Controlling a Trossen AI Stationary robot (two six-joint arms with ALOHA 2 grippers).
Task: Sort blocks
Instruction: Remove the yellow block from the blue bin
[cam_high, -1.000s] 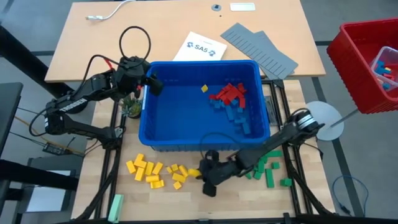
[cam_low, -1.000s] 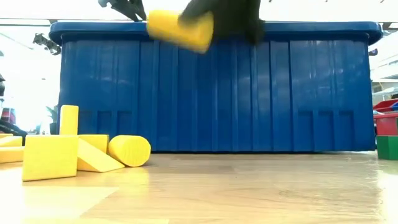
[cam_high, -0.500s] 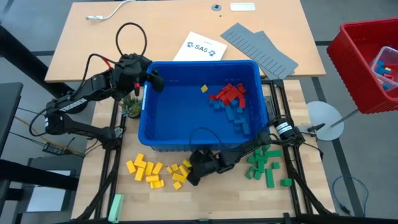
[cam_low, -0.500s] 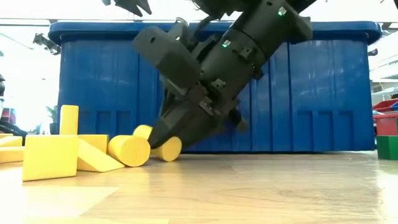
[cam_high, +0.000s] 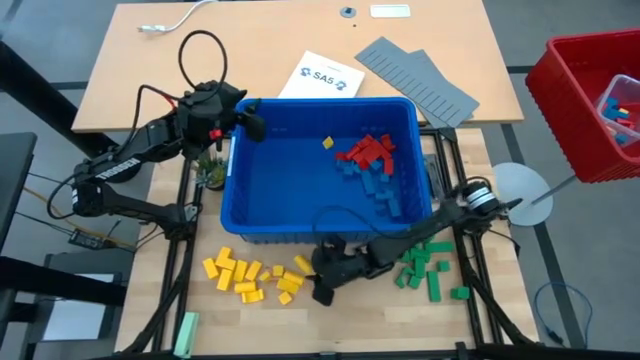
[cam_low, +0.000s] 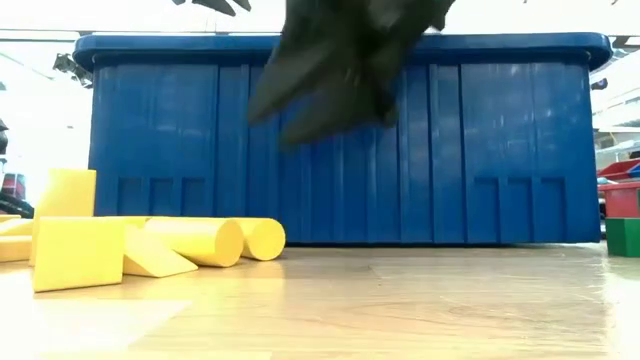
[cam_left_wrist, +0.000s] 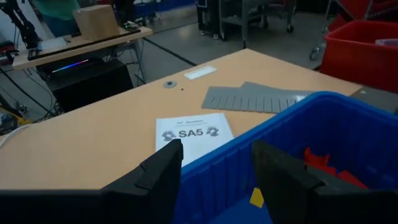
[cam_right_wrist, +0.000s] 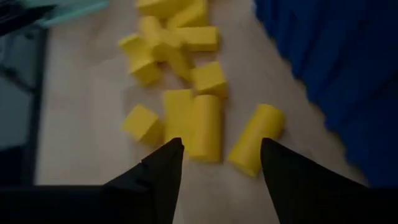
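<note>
Yellow blocks (cam_right_wrist: 202, 124) on surface (cam_low: 400, 300): light, rigid, smooth plastic; pinch across flat sides. Right gripper (cam_right_wrist: 217, 162) above them, fingers spread, empty. Left gripper (cam_left_wrist: 214, 168) over blue bin (cam_high: 240, 200) rim, fingers spread.

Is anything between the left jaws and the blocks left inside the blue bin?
Nothing visible. The left gripper hangs open over the blue bin's far-left corner; the red blocks lie heaped toward its right side.

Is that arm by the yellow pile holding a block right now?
No. In its wrist view the right gripper stands open and empty, with the yellow blocks lying on the table beyond its fingers.
</note>
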